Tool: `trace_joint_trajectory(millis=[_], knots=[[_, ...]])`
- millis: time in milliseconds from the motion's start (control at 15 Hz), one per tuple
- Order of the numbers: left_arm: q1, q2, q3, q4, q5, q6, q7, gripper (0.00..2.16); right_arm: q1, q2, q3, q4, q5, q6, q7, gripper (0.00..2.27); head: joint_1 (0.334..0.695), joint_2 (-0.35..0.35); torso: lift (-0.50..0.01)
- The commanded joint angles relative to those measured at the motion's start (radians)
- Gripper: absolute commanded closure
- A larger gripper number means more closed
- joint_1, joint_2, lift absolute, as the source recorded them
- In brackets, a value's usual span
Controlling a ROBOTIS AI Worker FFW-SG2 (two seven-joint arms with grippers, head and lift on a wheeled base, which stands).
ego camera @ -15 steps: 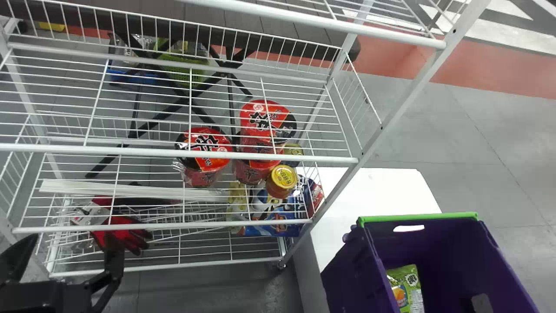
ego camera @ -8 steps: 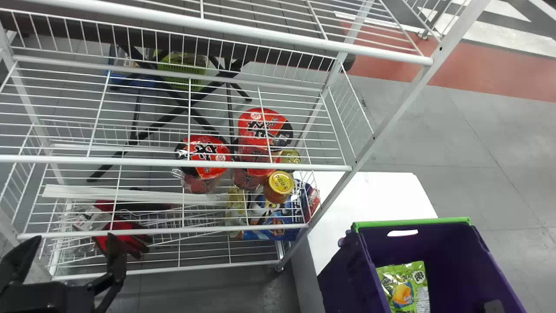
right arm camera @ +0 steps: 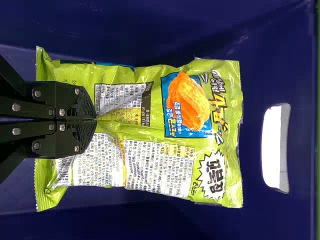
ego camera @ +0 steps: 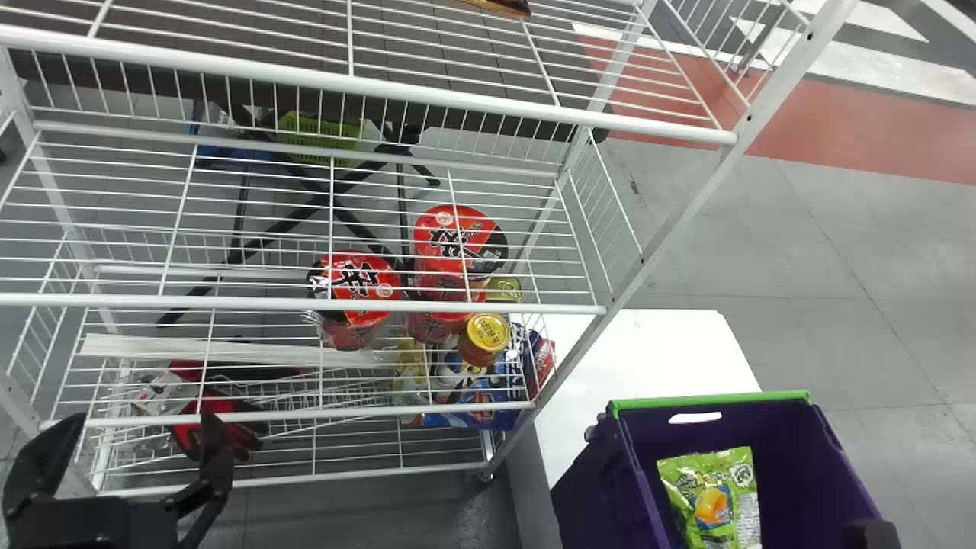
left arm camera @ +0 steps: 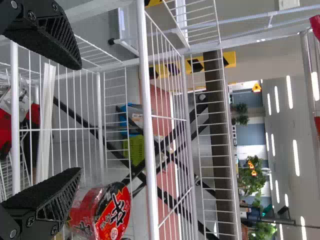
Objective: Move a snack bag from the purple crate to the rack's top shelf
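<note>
Right wrist view: my right gripper [right arm camera: 96, 120] is clamped on a pinched fold of the bright green plastic snack bag [right arm camera: 175, 145], printed face toward the camera.
Snack bag: inside the deep purple plastic crate [ego camera: 610, 488]; the fold lies toward one end, so most of its length extends beyond my fingertips.
Step in hand: lift-out, by my judgement. Apply steady, moderate pressure; excess force could crush the contents or split the film, too little could let the fold slide out.
Green crate rim [ego camera: 709, 398]: raise the load straight up until its free end clears this edge, then travel sideways. Move slowly; the free end may swing.
White metal rack post [ego camera: 695, 189]: stands on the crate side of the shelves. Route around its front; do not snag the film.
White wire top shelf [ego camera: 457, 99]: highest deck in the head view; I take it as the target. Rise above its front bar, move inward, lower the load flat, release, withdraw straight.
Brown item [ego camera: 499, 7]: appears to lie on that deck; allow space beside it.
Left gripper [ego camera: 141, 427]: parked before the lower shelves, fingers spread, holding nothing.
</note>
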Motion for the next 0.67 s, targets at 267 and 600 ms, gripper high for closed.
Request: trace_joint_trajectory(millis=[267, 600], knots=[[0.000, 0.000, -0.004, -0.004, -0.005, 0.000, 0.003, 0.09, 0.008, 0.008, -0.021, -0.049, -0.010, 0.028, 0.026, 2.25, 0.695, -0.350, -0.297], [0.000, 0.000, -0.004, -0.004, -0.005, 0.000, 0.003, 0.09, 0.008, 0.016, -0.027, -0.073, -0.010, 0.050, 0.037, 2.25, 0.695, -0.350, -0.277]])
